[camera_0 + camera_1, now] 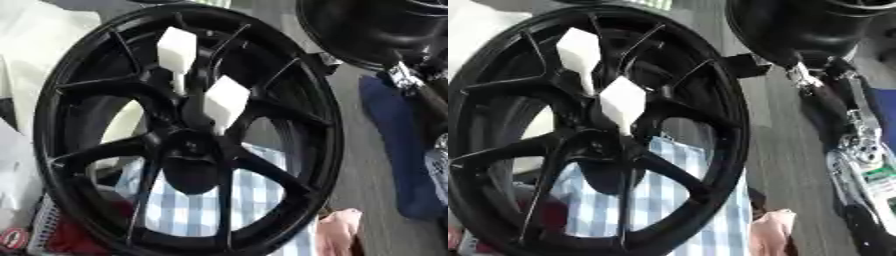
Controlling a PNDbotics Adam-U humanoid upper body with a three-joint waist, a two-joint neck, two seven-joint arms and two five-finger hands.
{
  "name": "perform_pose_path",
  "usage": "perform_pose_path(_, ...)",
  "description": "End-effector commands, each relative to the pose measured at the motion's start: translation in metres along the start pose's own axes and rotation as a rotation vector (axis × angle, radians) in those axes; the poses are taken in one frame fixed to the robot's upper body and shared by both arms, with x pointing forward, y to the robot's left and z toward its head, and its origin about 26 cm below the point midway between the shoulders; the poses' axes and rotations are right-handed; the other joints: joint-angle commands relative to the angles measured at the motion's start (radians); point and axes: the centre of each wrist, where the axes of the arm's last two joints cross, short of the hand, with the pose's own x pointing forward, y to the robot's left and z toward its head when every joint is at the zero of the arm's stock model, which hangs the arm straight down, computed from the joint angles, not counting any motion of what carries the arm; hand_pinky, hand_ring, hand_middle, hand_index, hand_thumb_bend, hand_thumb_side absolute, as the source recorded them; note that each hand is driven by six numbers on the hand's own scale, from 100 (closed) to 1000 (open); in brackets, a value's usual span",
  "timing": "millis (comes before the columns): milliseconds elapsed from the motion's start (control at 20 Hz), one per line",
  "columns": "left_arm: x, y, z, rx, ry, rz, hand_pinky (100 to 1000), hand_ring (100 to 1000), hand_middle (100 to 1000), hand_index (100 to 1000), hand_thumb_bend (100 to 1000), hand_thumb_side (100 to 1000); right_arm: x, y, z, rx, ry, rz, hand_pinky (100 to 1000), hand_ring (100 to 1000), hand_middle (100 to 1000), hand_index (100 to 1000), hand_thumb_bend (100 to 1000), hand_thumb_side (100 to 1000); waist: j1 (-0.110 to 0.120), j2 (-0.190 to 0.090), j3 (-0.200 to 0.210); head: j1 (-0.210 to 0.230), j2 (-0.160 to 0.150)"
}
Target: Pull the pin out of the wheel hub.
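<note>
1. Left eye view: glossy black multi-spoke metal wheel hub (188, 135), standing upright and slightly tilted, filling most of the frame.
2. Two white blocky wedge-headed pins stuck in near the centre: upper white pin (178, 55) above, lower white pin (226, 102) just below and to its right, both with narrow stems running into the hub.
3. Behind the spokes, a blue-and-white checked cloth (188, 205); a pinkish soft lump (339, 232) by the lower rim.
4. At the upper right, a second black wheel rim with a silver robot gripper just below its edge, well apart from the pins.
5. Right eye view: same hub shifted left, both pins seated in it, matte faces catching light.
6. Right arm with silver jointed links (859, 145) running down the right edge; robot hand seen in both views, fingers apart.
</note>
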Motion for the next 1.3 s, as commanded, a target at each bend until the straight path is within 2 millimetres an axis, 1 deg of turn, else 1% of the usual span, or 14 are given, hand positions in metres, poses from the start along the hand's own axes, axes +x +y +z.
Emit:
perform_pose_path(50,0.022,0.012,-0.002,0.097,-0.108,0.049,787,757,724,769,182,899,0.012,-0.002,-0.003,0.000,-0.040,0.000,807,670,661,702,411,392,0.006,-0.032,-0.001,0.007,-0.014)
perform_pose_path(150,0.033,0.004,-0.003,0.124,-0.173,0.105,785,752,717,767,183,884,0.013,-0.001,-0.003,0.003,-0.044,-0.002,807,670,661,702,411,392,0.004,-0.033,-0.003,0.008,-0.016)
perform_pose_path(300,0.049,-0.015,-0.002,0.149,-0.252,0.210,782,747,711,767,193,859,0.016,0.001,-0.004,0.009,-0.054,-0.007,807,670,661,702,414,390,0.002,-0.033,-0.006,0.013,-0.016)
perform_pose_path(600,0.070,-0.050,0.006,0.186,-0.318,0.428,776,736,697,761,201,836,0.024,0.002,-0.007,0.014,-0.082,-0.012,806,670,661,702,417,387,-0.001,-0.033,-0.010,0.020,-0.017)
perform_pose_path(750,0.073,-0.075,0.013,0.184,-0.293,0.549,776,734,696,763,184,850,0.026,0.006,-0.009,0.021,-0.089,-0.023,806,670,661,702,418,387,-0.003,-0.029,-0.016,0.025,-0.023)
perform_pose_path(1000,0.072,-0.108,0.018,0.210,-0.210,0.678,777,735,698,765,186,871,0.027,0.009,-0.010,0.031,-0.093,-0.030,805,670,661,702,420,386,-0.009,-0.025,-0.024,0.030,-0.022)
perform_pose_path(1150,0.074,-0.118,0.019,0.213,-0.197,0.699,777,736,701,768,185,876,0.029,0.010,-0.010,0.032,-0.098,-0.032,805,669,661,702,422,385,-0.012,-0.023,-0.028,0.033,-0.024)
perform_pose_path(1300,0.075,-0.123,0.020,0.207,-0.192,0.710,776,734,697,766,188,876,0.029,0.010,-0.010,0.029,-0.101,-0.032,805,669,660,702,423,385,-0.013,-0.021,-0.029,0.035,-0.024)
